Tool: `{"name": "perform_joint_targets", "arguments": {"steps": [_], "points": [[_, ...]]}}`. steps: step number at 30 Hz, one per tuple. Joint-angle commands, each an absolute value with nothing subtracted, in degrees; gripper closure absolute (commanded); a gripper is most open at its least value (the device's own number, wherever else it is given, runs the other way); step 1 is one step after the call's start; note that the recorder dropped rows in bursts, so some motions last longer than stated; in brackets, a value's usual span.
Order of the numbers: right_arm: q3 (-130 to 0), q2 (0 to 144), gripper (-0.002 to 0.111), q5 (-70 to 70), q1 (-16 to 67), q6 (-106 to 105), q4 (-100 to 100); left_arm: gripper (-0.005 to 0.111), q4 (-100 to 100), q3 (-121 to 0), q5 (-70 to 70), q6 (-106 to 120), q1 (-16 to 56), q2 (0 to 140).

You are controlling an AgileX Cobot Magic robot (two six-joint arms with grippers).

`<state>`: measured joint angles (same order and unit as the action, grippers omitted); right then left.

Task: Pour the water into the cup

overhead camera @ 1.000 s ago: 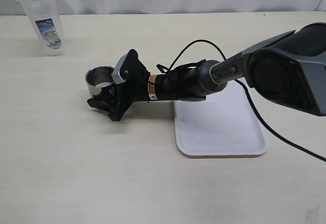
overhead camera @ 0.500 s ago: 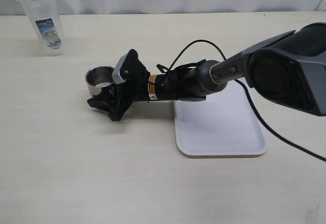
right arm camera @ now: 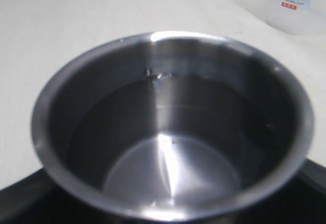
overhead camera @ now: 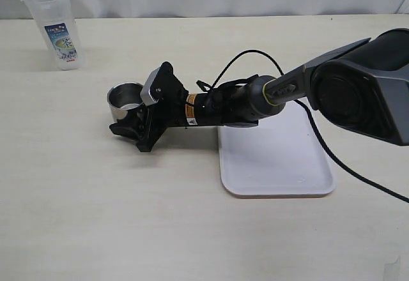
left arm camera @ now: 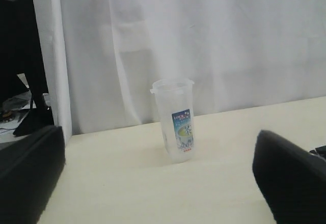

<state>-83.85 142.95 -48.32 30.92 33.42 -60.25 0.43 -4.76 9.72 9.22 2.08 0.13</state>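
Observation:
The steel cup (overhead camera: 124,100) stands left of centre on the table. In the right wrist view the cup (right arm camera: 168,117) fills the picture and holds a little clear water (right arm camera: 173,168). My right gripper (overhead camera: 128,117) reaches across from the right and is shut on the cup, one black finger (right arm camera: 20,203) low on each side. The clear bottle (overhead camera: 56,25) with its blue-and-green label stands upright at the far left; I cannot tell whether water is in it. My left gripper (left arm camera: 163,203) is open and faces the bottle (left arm camera: 175,127) from a distance, holding nothing.
A flat white tray (overhead camera: 275,159) lies right of centre, under the right arm's forearm. A black cable (overhead camera: 332,147) trails over it toward the right edge. A white curtain (left arm camera: 204,40) closes off the back of the table.

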Motion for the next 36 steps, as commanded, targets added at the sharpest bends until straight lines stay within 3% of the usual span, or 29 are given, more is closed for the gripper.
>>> {"name": "perform_joint_targets", "arguments": {"steps": [1,13,23,36], "points": [[-83.9,143.1,0.104,-47.4,30.8,33.8,-60.6,0.014,0.9,-1.0,6.4,9.2,1.9,0.0],[-83.9,143.1,0.104,-47.4,30.8,33.8,-60.6,0.014,0.8,0.0,5.1,9.2,1.9,0.0],[-83.9,143.1,0.104,-47.4,30.8,33.8,-60.6,0.014,2.4,0.0,17.7,3.4,1.9,0.0],[-83.9,143.1,0.104,-47.4,30.8,33.8,-60.6,0.014,2.6,0.0,17.9,4.7,1.9,0.0]]}}
